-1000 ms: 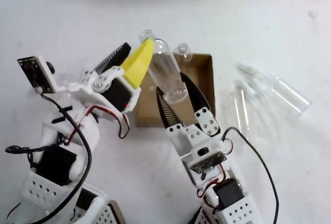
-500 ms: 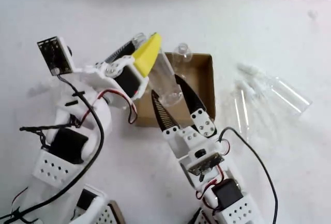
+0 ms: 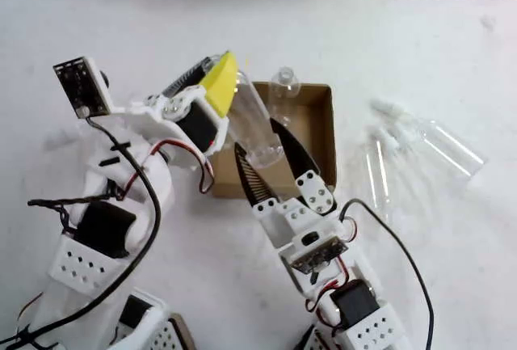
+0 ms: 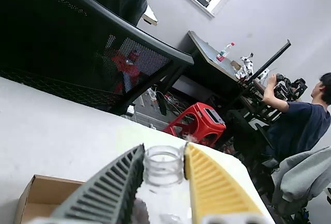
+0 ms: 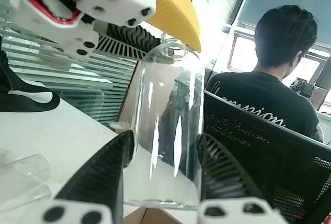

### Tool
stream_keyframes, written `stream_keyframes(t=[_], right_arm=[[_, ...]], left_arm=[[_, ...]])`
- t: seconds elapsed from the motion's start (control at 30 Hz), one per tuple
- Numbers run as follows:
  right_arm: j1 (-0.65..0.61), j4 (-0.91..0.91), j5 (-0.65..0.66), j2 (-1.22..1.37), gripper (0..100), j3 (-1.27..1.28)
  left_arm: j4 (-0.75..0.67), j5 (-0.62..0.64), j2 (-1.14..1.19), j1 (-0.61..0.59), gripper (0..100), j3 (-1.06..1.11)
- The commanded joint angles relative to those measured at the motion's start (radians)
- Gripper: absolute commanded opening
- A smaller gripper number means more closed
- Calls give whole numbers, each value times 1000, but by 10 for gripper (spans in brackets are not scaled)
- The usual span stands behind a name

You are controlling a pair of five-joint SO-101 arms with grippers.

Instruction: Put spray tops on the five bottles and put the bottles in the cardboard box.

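Note:
A clear bottle [image 3: 246,115] without a spray top hangs tilted over the left part of the cardboard box [image 3: 315,128]. My left gripper [image 3: 216,63], with one grey and one yellow finger, is shut on the bottle's open neck [image 4: 163,164]. My right gripper [image 3: 257,136], with black fingers, is shut on the lower body of the same bottle [image 5: 168,94]. In the left wrist view the box [image 4: 36,198] lies below my left gripper [image 4: 163,154]. My right gripper [image 5: 165,136] has a finger pressed on each side of the glass.
A second clear bottle [image 3: 284,83] stands at the box's far edge. Several more bottles [image 3: 440,144] and white spray tops [image 3: 386,109] lie on the white table [image 3: 452,51] to the right of the box. Both arms' cables trail near the front.
My left gripper swung up and right to the bottle's neck and shut on it. The bottle's neck tipped slightly left, and the right gripper shifted a little left with the bottle.

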Motion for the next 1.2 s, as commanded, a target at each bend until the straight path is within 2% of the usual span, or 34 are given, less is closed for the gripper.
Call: stream_keyframes(t=[0.0,0.1,0.2,0.57,0.63,0.83,1.17], right_arm=[[-1,2,-3,-12,16,9],[2,2,-3,-12,16,9],[4,2,-3,-12,16,9],[4,2,-11,-12,19,9],[1,4,-11,-10,44,9],[-28,65,-12,-10,207,9],[-39,90,-11,-10,223,8]], left_arm=[[-18,8,-22,12,90,-46],[-12,8,-24,28,85,-46],[6,11,-28,31,17,-49],[3,12,-25,31,21,-52],[3,12,-24,31,21,-54],[2,12,-22,31,21,-43],[-124,3,-22,22,21,5]])
